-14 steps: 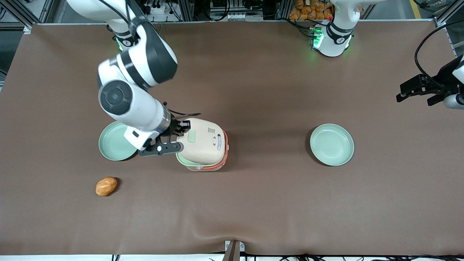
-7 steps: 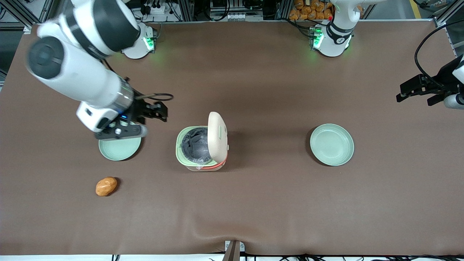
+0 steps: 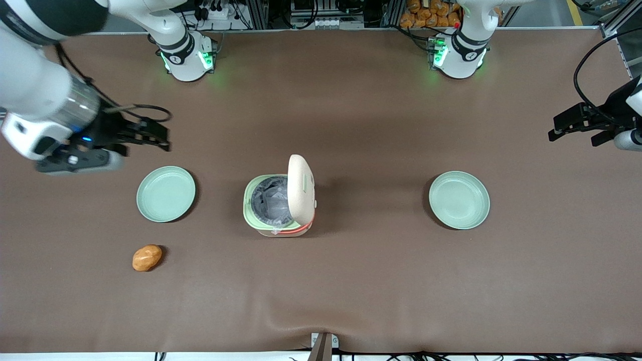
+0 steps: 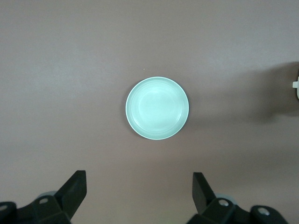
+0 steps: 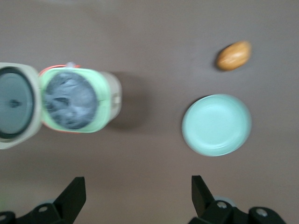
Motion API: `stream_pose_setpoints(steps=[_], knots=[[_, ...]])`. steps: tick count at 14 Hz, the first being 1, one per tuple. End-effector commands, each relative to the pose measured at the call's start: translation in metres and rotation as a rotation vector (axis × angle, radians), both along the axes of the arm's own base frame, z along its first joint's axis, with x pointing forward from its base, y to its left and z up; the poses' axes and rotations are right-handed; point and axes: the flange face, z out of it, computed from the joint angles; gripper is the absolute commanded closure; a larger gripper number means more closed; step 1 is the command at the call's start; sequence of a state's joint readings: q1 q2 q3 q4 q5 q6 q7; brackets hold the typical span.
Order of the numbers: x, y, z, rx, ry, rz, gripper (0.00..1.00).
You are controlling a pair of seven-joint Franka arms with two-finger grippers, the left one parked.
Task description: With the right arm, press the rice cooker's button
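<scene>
The rice cooker (image 3: 261, 220) stands mid-table with its cream-white lid (image 3: 302, 188) swung up. Its grey plastic liner (image 3: 271, 200) lies exposed inside the pale green rim. In the right wrist view the rice cooker (image 5: 105, 100) shows from above with its open lid (image 5: 16, 105) beside it. My right arm's gripper (image 3: 153, 134) is open and empty. It hangs above the table toward the working arm's end, well apart from the cooker and farther from the front camera than the nearby green plate. The right wrist view shows the gripper (image 5: 138, 189) with its jaws wide apart over bare cloth.
A pale green plate (image 3: 166, 194) lies between the gripper and the cooker and also shows in the right wrist view (image 5: 216, 124). An orange-brown lump (image 3: 147, 257) lies nearer the front camera. A second green plate (image 3: 459, 200) lies toward the parked arm's end.
The gripper left the cooker's lid and drew back toward the working arm's end, rising away. The lid sprang from shut to upright, baring the plastic liner.
</scene>
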State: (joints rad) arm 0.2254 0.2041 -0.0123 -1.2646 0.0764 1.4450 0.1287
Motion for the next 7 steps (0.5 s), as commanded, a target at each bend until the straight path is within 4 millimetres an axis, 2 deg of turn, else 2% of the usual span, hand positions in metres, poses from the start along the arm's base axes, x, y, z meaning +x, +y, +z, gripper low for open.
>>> stream_pose_setpoints(steps=[1,5,7], knots=[[-0.013,-0.047,0.02,-0.03,-0.001,0.007,0.0],[-0.03,-0.114,0.011,-0.039,0.1,-0.037,0.0],[-0.035,-0.13,0.009,-0.037,0.125,-0.023,0.0]])
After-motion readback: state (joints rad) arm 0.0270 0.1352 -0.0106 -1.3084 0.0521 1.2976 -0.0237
